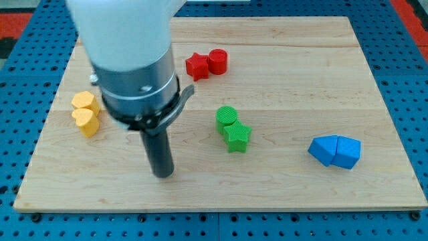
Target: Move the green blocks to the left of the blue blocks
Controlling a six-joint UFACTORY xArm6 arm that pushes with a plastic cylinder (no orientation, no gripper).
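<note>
A green round block [227, 118] and a green star block [237, 137] sit touching near the board's middle. Two blue blocks lie touching at the view's right: a blue angular block [324, 150] and a blue wedge-like block [348, 152]. The green blocks are to the left of the blue ones, with a gap between. My tip [162, 173] rests on the board to the left of and a little below the green star, apart from every block.
A red star block [196, 65] and a red round block [217, 61] touch near the view's top. A yellow block [85, 102] and a yellow heart block [85, 122] sit at the left. The wooden board [281, 194] lies on a blue pegboard.
</note>
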